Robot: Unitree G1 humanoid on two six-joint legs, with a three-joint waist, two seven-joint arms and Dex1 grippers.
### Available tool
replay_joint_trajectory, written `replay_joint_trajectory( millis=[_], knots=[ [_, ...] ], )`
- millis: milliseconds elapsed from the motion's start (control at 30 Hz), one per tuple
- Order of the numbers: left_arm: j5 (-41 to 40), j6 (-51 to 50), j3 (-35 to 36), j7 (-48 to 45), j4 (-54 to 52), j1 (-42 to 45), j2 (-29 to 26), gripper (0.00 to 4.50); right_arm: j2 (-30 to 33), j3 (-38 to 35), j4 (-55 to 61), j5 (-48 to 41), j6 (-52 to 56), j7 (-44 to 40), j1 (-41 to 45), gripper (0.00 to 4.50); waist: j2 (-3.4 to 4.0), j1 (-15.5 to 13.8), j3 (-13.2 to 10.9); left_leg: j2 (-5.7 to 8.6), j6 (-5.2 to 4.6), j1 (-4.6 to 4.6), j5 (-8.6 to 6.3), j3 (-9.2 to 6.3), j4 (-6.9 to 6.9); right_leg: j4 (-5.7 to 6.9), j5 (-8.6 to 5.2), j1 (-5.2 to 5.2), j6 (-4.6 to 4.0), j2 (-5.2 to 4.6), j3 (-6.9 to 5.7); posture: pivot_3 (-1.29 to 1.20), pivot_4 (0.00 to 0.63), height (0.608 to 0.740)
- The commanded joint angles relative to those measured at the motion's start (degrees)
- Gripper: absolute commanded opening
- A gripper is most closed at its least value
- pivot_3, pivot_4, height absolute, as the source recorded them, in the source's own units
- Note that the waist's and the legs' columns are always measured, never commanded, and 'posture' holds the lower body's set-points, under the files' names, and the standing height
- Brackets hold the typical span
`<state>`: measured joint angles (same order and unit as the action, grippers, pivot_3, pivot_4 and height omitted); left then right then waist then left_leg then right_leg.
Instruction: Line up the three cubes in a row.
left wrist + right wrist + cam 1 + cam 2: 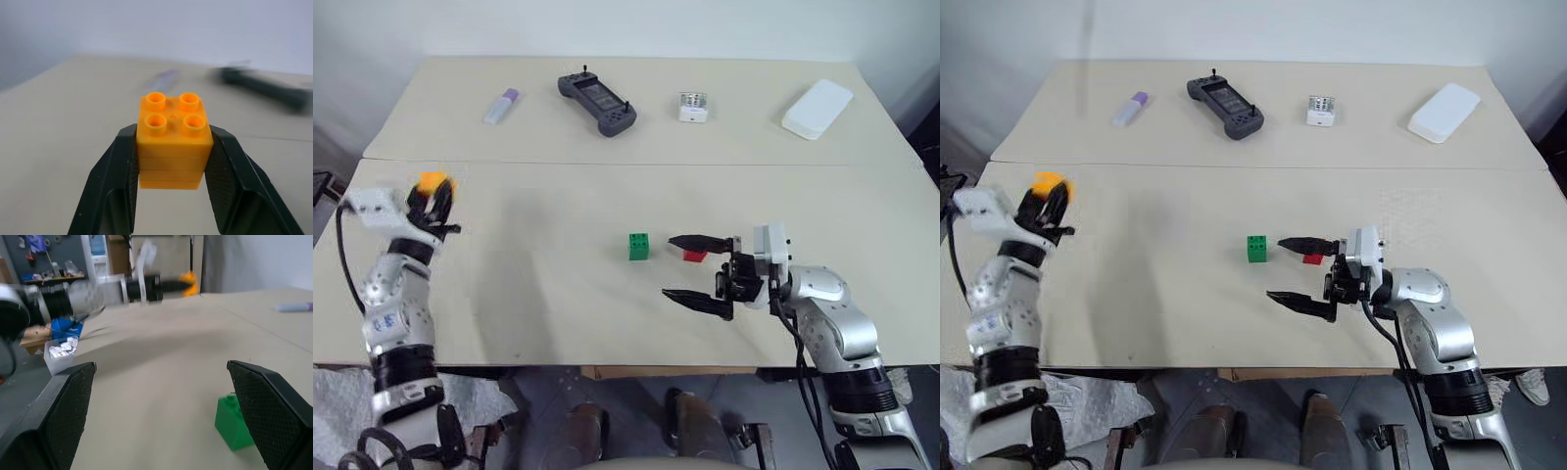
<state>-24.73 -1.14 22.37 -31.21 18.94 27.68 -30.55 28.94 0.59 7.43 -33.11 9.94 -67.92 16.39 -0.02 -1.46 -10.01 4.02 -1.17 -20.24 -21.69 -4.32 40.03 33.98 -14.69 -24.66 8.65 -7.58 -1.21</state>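
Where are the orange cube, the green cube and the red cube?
orange cube (171,139): left wrist view, its front face below the studs.
green cube (638,246): left eye view, middle of the brick.
red cube (695,257): left eye view, its visible red edge.

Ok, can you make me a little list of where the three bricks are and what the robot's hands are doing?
orange brick: clamped in the left gripper, lifted off the table
green brick: on the table, studs up
red brick: on the table just beside the green one, partly hidden behind the right gripper
right gripper: open, holding nothing
row: not made yet
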Motion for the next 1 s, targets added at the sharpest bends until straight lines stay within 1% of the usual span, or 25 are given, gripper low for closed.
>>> replay_joint_trajectory(
  millis=[33, 67, 133, 200, 267, 333, 433, 567, 633, 700, 800, 1000],
  knots=[
    [0.0, 3.5, -8.7, -22.8, 6.0, 6.0, -2.3, 1.47, 2.2, -4.2, 2.7, -0.9, -1.5, 0.5, -0.8, 4.5, 0.02, 0.1, 0.0, 0.08, -0.03, 0.0, 0.01, 0.01, 0.0, -0.01, 0.01, 0.02, 0.01, -0.07, 0.0, 0.0, 0.15, 0.74],
    [1.5, 4.7, -10.9, -27.0, 9.8, 8.4, -2.8, 1.47, 2.7, -5.0, 2.7, -1.0, -1.6, 0.4, -1.1, 4.5, 0.02, 0.1, 0.0, 0.1, -0.05, 0.04, 0.01, 0.03, -0.01, -0.04, 0.02, 0.07, 0.03, -0.07, 0.02, 0.0, 0.15, 0.74],
    [4.0, 10.7, -14.6, -36.7, 18.1, 13.3, -2.7, 1.47, 3.7, -6.5, 3.0, -1.9, -1.7, -0.4, -2.1, 4.5, 0.02, 0.2, 0.0, 0.28, -0.07, 0.04, 0.02, 0.07, -0.03, -0.08, 0.03, 0.07, 0.05, -0.01, -0.01, 0.0, 0.15, 0.74],
    [7.9, 13.1, -19.0, -43.3, 26.8, 18.6, -2.4, 1.47, 4.6, -7.9, 3.9, -2.1, -1.8, -0.5, -3.7, 4.5, 0.02, 0.5, 0.0, 0.23, -0.06, 0.03, 0.02, 0.1, -0.11, -0.09, 0.03, 0.0, 0.05, 0.08, -0.03, 0.0, 0.15, 0.74],
    [11.1, 16.0, -21.8, -47.6, 34.4, 23.1, -1.7, 1.47, 5.1, -9.2, 5.4, -2.2, -1.7, 0.6, -5.7, 4.5, 0.01, 0.8, 0.0, 0.19, -0.06, -0.02, 0.02, 0.14, -0.16, -0.13, 0.03, -0.06, 0.05, 0.15, -0.11, 0.0, 0.15, 0.74],
    [12.7, 19.2, -22.9, -51.1, 39.9, 25.8, -0.7, 1.47, 5.0, -10.2, 7.5, -2.4, -1.5, 2.0, -8.1, 4.5, 0.01, 1.3, 0.0, 0.19, -0.06, -0.04, 0.02, 0.21, -0.19, -0.1, 0.03, -0.13, 0.05, 0.14, -0.12, 0.0, 0.15, 0.74],
    [15.0, 21.9, -23.6, -52.0, 45.4, 28.1, 0.2, 1.47, 4.6, -11.0, 10.4, -2.3, -1.5, 4.1, -11.3, 4.5, 0.0, 1.7, 0.0, 0.2, -0.08, -0.04, 0.02, 0.25, -0.18, -0.09, 0.03, -0.13, 0.06, 0.1, -0.12, 0.0, 0.15, 0.74],
    [16.7, 23.5, -23.2, -53.1, 49.3, 29.5, 0.9, 1.47, 4.3, -12.0, 14.3, -2.8, -1.2, 6.8, -15.6, 4.5, 0.0, 1.5, 0.0, 0.18, -0.09, -0.03, 0.01, 0.24, -0.14, -0.05, 0.04, -0.14, 0.07, 0.11, -0.12, 0.0, 0.15, 0.74],
    [17.2, 24.8, -22.7, -53.7, 50.3, 29.6, 0.9, 1.47, 4.5, -12.3, 15.2, -2.9, -1.5, 7.5, -17.0, 4.5, -0.02, 1.4, 0.0, 0.19, -0.09, -0.04, 0.01, 0.24, -0.08, -0.01, 0.04, -0.13, 0.08, 0.09, -0.1, 0.0, 0.15, 0.74],
    [16.7, 23.9, -21.5, -54.1, 51.3, 30.0, 0.9, 1.47, 4.8, -12.4, 16.1, -3.0, -1.5, 8.0, -18.1, 4.5, -0.02, 1.3, 0.0, 0.2, -0.11, -0.05, 0.01, 0.24, -0.04, 0.0, 0.05, -0.12, 0.1, 0.08, -0.07, 0.0, 0.15, 0.74],
    [18.0, 24.3, -21.5, -53.7, 52.7, 30.6, 0.5, 1.47, 5.9, -14.2, 17.7, -4.3, -0.6, 8.6, -19.1, 4.5, -0.03, 1.3, 0.0, 0.2, -0.11, -0.05, 0.01, 0.23, -0.03, 0.03, 0.05, -0.12, 0.11, 0.08, -0.06, 0.0, 0.15, 0.74],
    [19.0, 24.5, -20.6, -52.8, 53.8, 31.4, 0.9, 1.47, 8.2, -16.8, 18.4, -5.4, 0.0, 7.6, -22.3, 4.5, -0.03, 0.6, 0.0, 0.22, -0.14, -0.06, 0.0, 0.23, -0.03, 0.02, 0.05, -0.12, 0.11, 0.08, -0.06, 0.0, 0.15, 0.74]
  ],
)
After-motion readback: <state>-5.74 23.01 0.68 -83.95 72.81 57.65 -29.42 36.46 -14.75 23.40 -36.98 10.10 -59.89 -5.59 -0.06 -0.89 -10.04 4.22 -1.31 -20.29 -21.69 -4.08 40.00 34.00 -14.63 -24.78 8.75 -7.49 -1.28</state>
